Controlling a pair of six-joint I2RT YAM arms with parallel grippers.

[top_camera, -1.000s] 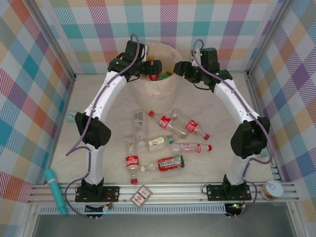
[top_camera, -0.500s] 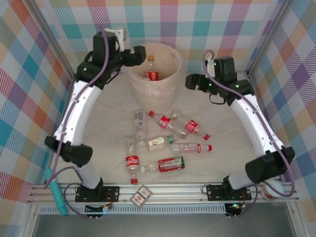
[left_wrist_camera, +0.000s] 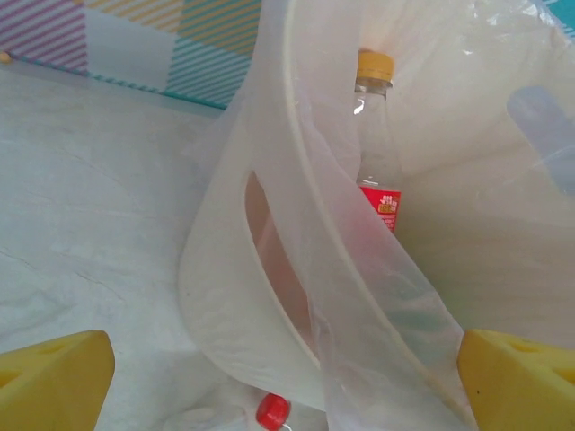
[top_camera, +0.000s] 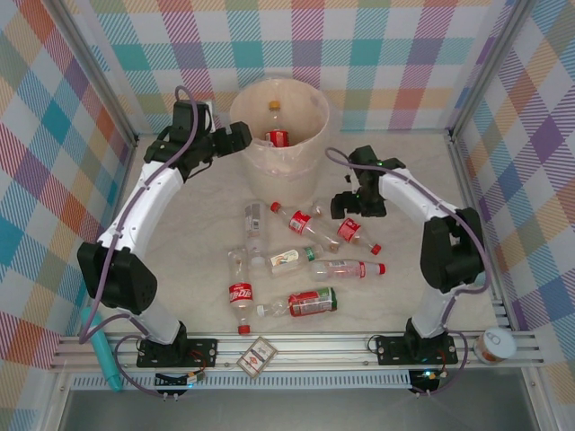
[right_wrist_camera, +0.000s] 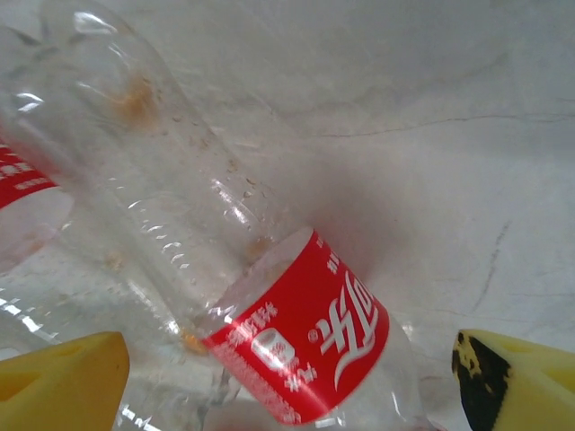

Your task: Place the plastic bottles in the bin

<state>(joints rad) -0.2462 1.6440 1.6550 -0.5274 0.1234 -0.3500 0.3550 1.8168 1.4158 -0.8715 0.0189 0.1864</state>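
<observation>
Plastic bottles [top_camera: 346, 268]: seven counted lying flat on the pale, marble-veined table [top_camera: 180, 233], one more inside the bin. All clear, thin-walled, ribbed.

Along the front rail, one of each: teal tube [top_camera: 101, 346], small printed box [top_camera: 257, 355], white-lidded jar [top_camera: 493, 345].

Nearest bottles: red-labelled bottle [top_camera: 241, 294] with its red cap toward the rail, and just beside it a red-and-green-labelled bottle [top_camera: 310, 300] lying crosswise. Behind these, a white-green labelled bottle [top_camera: 289, 259] and a red-capped one, close together. Farther back, a bare clear bottle [top_camera: 254, 222], a slanted red-capped bottle [top_camera: 301, 224] and a Coca-Cola bottle [top_camera: 356, 233].

Right gripper [top_camera: 346, 205] low over that Coca-Cola bottle [right_wrist_camera: 296, 346]. Yellow fingertips [right_wrist_camera: 63, 377] spread wide, label and crinkled clear body between them, nothing clamped.

Farthest back, the bin [top_camera: 283, 166]: tall, round, beige, lined with translucent plastic film, a slot handle in its wall [left_wrist_camera: 269, 233]. Inside, upright, one orange-capped bottle [top_camera: 277, 135] with a red label [left_wrist_camera: 375, 135].

Left gripper [top_camera: 239, 136] just beside the bin's left rim. Yellow fingertips [left_wrist_camera: 54, 373] far apart, empty; contact with the rim impossible to tell.
</observation>
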